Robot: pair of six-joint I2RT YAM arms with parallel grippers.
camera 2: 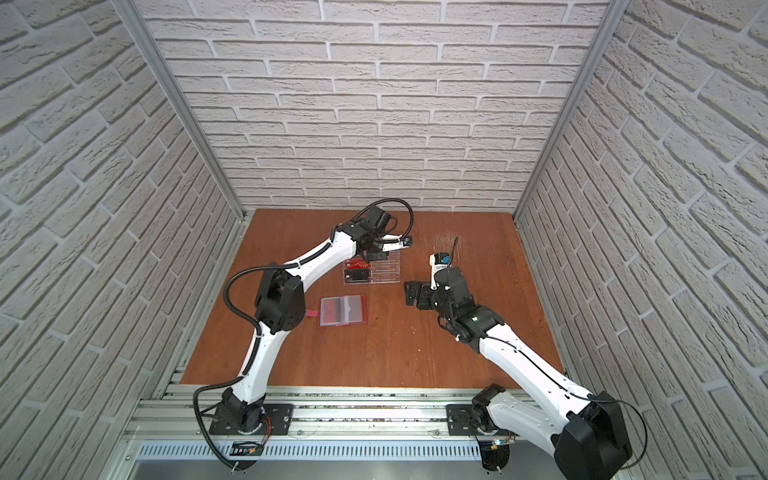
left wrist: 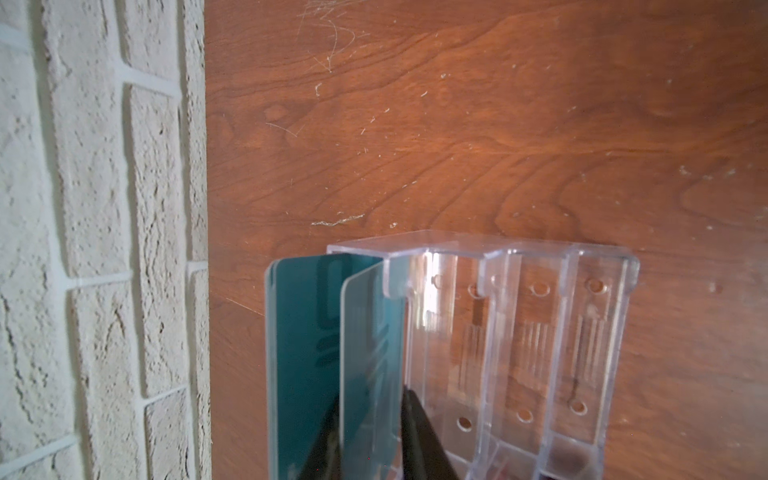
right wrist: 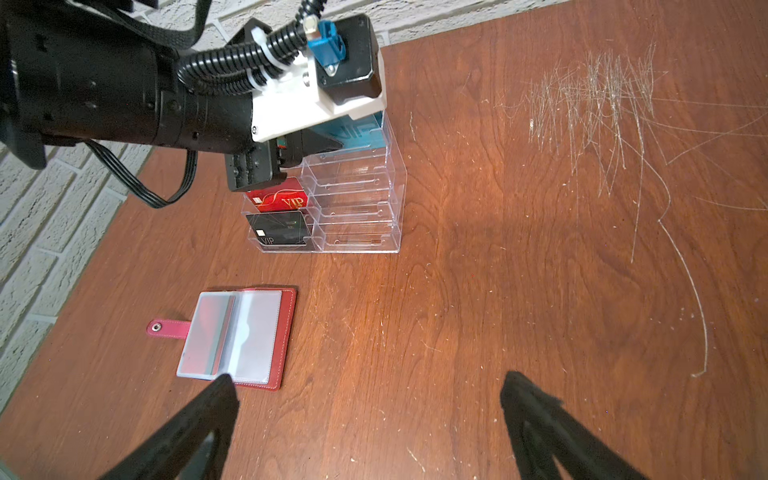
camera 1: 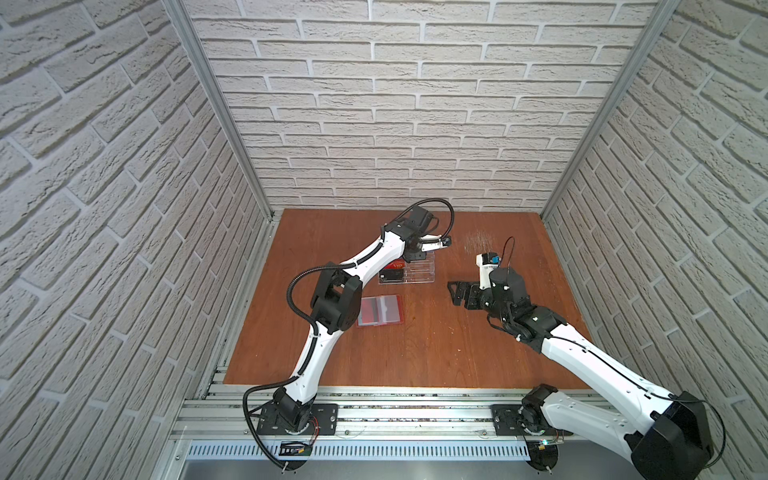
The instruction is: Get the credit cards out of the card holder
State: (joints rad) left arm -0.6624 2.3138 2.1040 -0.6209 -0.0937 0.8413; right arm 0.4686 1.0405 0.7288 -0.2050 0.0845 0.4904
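Observation:
The red card holder [camera 1: 380,311] [camera 2: 343,311] lies open and flat on the table, its clear sleeve pages up and its snap tab [right wrist: 160,327] out to the side. Something reddish shows through one sleeve page [right wrist: 205,332]. A teal credit card [left wrist: 299,353] [right wrist: 359,129] stands in the rear tier of a clear acrylic stand [left wrist: 519,332]. My left gripper [left wrist: 370,395] is at that tier with its fingers slightly parted, one on each side of a second teal card beside the first. My right gripper [right wrist: 369,384] [camera 1: 457,293] hovers wide open above bare wood, right of the holder.
The stand [camera 1: 415,272] [camera 2: 382,270] also holds a red VIP card [right wrist: 282,199] and a black VIP card [right wrist: 282,232] in its lower tiers. A brick wall [left wrist: 104,249] runs close behind the stand. Scratched wood [right wrist: 594,104] lies to the right.

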